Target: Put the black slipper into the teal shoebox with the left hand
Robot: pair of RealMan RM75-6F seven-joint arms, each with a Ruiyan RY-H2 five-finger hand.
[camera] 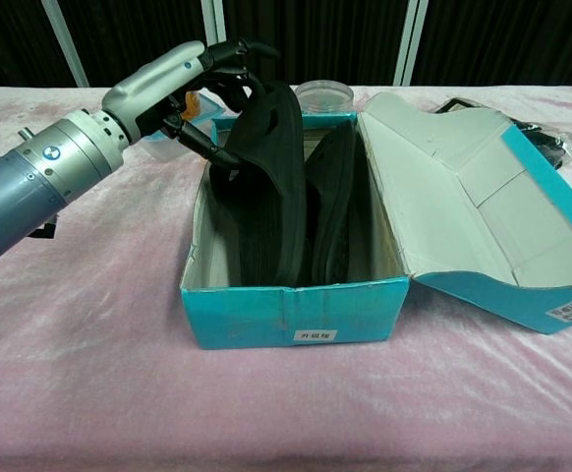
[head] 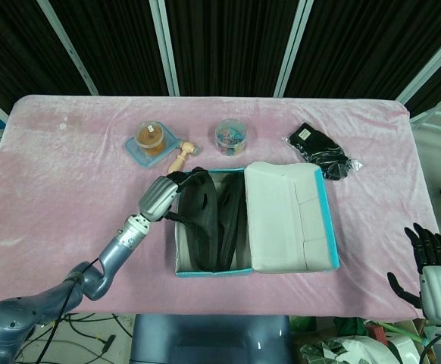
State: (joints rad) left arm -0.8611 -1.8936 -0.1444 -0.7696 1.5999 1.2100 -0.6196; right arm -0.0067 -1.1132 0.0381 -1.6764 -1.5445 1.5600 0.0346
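The teal shoebox (head: 328, 227) (camera: 296, 313) stands open at the table's front middle, its lid folded out to the right. My left hand (head: 165, 194) (camera: 190, 79) grips a black slipper (head: 200, 220) (camera: 264, 187) by its upper end at the box's left wall. The slipper stands on edge inside the box, its lower end down on the floor. A second black slipper (head: 233, 216) (camera: 337, 202) stands on edge just right of it. My right hand (head: 430, 267) hangs open off the table's front right corner, seen only in the head view.
Behind the box lie a teal-lidded food tub (head: 151, 139), a small wooden piece (head: 181, 157), and a clear round jar of coloured bits (head: 233, 136) (camera: 322, 95). A black bagged bundle (head: 321, 152) lies at back right. Pink cloth covers the table (head: 54, 174).
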